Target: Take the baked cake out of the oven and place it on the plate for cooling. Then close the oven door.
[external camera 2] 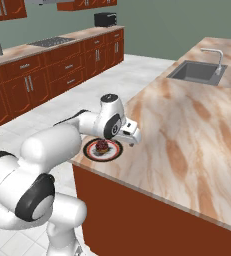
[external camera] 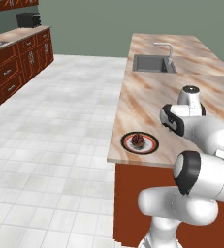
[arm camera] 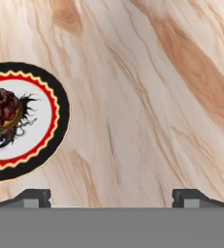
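Fingertips [arm camera: 36, 196] spread wide apart, nothing between them, gripper [arm camera: 111, 198] pointing down at bare marble. Hovering above the island counter [arm camera: 147, 97], just beside the plate [arm camera: 45, 106] rather than over it. Baked cake [arm camera: 2, 109] sitting in the middle of that plate, dark reddish-brown, clear of the fingers. From the left base view, same layout: cake [external camera: 138, 140] on the plate [external camera: 151, 147] near the counter's [external camera: 142, 97] front edge, hand [external camera: 174, 118] off to the side. Sink [external camera: 152, 64] and faucet farther along the island; cabinets [external camera: 11, 68] across the floor.

Placing apparently done; closing the oven door judged to be the remaining step, oven itself seen on the far back counter. To do that well: lift straight up first, clear of the plate rim, no sweeping across the cake. Then push the door panel flat and centred, not by a corner, until fully seated.
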Controlling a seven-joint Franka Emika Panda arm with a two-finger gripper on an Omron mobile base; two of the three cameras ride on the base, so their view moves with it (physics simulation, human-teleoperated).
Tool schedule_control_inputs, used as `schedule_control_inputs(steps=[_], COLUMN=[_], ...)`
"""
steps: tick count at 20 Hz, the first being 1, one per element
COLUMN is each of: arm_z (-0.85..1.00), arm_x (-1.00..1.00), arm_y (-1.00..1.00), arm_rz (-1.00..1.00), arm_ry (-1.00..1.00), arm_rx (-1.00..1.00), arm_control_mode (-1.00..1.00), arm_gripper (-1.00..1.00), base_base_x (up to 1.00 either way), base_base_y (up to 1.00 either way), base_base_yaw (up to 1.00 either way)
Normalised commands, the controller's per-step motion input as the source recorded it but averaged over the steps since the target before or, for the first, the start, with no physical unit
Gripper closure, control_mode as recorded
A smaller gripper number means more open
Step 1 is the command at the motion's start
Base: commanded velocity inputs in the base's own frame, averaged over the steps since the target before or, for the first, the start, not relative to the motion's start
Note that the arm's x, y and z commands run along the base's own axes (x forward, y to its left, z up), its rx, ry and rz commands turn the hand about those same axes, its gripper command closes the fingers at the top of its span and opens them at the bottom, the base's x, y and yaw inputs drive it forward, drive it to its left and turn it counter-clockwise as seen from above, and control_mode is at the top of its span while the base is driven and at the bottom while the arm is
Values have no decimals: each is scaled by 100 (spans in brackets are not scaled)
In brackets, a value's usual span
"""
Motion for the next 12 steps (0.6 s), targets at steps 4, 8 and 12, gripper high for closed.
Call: schedule_control_inputs(steps=[4, 8, 12], arm_z=[0, 1, 19], arm_x=[-7, -19, -26], arm_y=[1, 0, 2], arm_rz=[12, 6, 0], arm_ry=[2, 1, 0], arm_rx=[0, 0, 0], arm_control_mode=[-100, -100, -100], arm_gripper=[-100, -100, -100], base_base_x=[0, 0, 0], base_base_y=[0, 0, 0], base_base_yaw=[0, 0, 0])
